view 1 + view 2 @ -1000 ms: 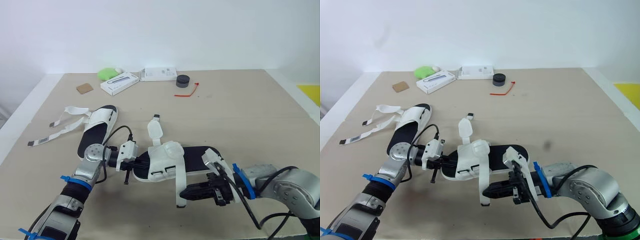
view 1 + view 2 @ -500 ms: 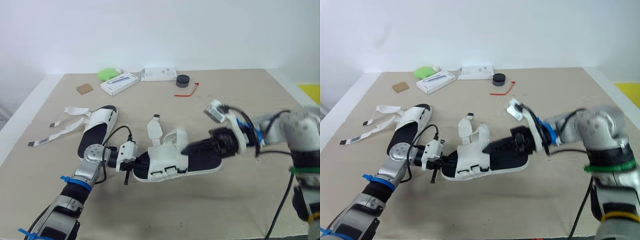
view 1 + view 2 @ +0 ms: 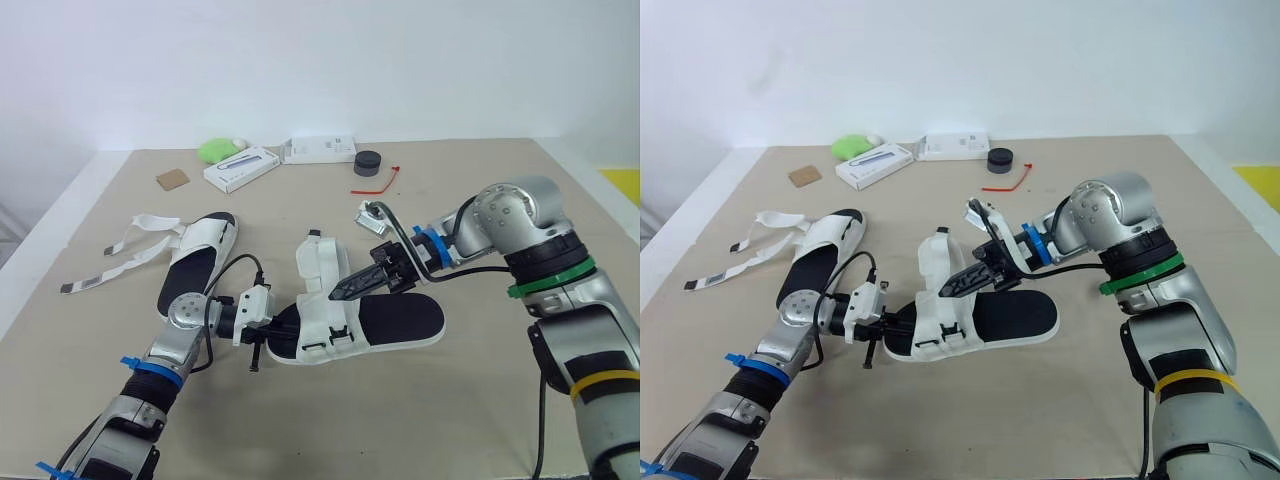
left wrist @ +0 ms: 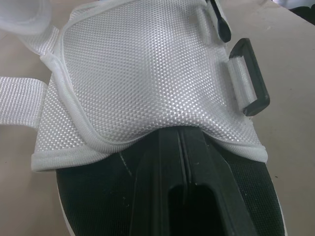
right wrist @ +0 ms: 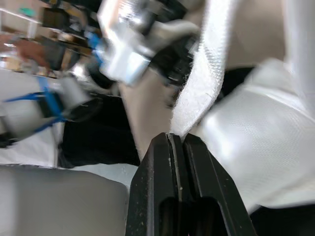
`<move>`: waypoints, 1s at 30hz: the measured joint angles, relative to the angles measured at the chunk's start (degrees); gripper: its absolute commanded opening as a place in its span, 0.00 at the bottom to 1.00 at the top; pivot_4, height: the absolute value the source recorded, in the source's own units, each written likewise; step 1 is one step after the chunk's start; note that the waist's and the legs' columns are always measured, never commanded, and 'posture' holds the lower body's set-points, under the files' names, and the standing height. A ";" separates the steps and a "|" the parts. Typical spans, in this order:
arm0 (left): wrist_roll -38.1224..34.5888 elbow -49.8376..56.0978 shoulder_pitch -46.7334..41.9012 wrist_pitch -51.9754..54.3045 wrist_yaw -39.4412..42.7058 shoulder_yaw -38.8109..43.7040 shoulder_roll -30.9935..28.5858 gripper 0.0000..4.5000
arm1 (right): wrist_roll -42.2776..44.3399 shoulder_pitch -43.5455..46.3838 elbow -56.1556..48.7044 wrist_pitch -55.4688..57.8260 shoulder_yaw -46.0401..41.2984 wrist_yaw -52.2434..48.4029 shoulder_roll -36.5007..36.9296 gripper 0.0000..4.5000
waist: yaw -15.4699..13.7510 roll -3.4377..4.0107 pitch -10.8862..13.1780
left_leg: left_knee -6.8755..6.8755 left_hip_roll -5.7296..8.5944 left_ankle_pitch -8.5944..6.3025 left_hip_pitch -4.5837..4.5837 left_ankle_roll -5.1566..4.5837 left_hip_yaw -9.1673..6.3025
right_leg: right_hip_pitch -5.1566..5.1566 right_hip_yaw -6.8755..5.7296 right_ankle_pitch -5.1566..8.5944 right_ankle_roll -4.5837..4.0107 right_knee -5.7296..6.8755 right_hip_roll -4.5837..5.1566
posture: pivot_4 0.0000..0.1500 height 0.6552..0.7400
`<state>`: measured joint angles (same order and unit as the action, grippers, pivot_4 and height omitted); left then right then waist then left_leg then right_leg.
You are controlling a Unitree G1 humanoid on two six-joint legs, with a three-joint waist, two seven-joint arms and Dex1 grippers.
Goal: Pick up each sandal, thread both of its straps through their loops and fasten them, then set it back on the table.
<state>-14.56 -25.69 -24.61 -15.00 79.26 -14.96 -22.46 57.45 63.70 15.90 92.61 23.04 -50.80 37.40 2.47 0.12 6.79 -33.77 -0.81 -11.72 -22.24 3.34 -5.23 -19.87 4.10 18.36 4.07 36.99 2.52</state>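
**A:** What shows from the head?

**B:** One sandal [image 3: 400, 320] lies in the middle of the desk [image 3: 500, 200]. The left gripper [image 3: 262, 333] is at the sandal's left end. The right gripper [image 3: 340, 293] is pinched on its strap [image 3: 322, 262], which stands upright. A second sandal [image 3: 195, 250] lies further left, its straps loose.

**A:** Left wrist?

**B:** The fingers are pressed together over the black footbed [image 4: 98, 196]. Their tips are at the rim of the mesh upper [image 4: 147, 73], with black loops [image 4: 253, 88] at its side.

**A:** Right wrist?

**B:** The fingers are closed on the strap's edge.
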 measured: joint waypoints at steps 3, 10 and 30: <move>0.00 0.28 0.41 -0.05 -0.51 0.01 -0.04 0.00 | -2.90 -0.09 0.22 -0.50 0.72 -0.26 -0.72 0.00 | 0.02 0.03 -0.02 | -0.03 -0.01 0.00 0.02 0.00 -0.02 | 0.01 0.00 -0.01 0.02 0.01 -0.02 | 1.00 1.00; 0.00 0.59 0.78 -0.39 -1.18 0.01 -0.05 0.00 | -6.95 0.24 3.34 -1.06 0.81 -2.97 -2.18 0.00 | 0.02 0.06 -0.05 | -0.05 0.00 0.00 0.03 0.00 -0.03 | 0.03 -0.01 -0.01 0.02 0.01 -0.03 | 1.00 1.00; 0.00 0.45 0.96 -1.03 -1.46 0.01 0.42 0.00 | -5.94 -0.76 1.12 -0.30 2.11 -7.64 0.85 0.00 | -0.04 0.05 -0.04 | -0.13 0.08 0.00 -0.07 0.00 -0.09 | 0.05 -0.03 -0.01 0.06 0.02 0.02 | 1.00 1.00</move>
<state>-14.56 -25.23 -23.64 -16.03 77.80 -14.95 -22.04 51.51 62.94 17.02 92.31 25.15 -58.44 38.25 2.42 0.18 6.75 -33.91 -0.73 -11.72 -22.30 3.34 -5.32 -19.82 4.06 18.35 4.12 37.01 2.54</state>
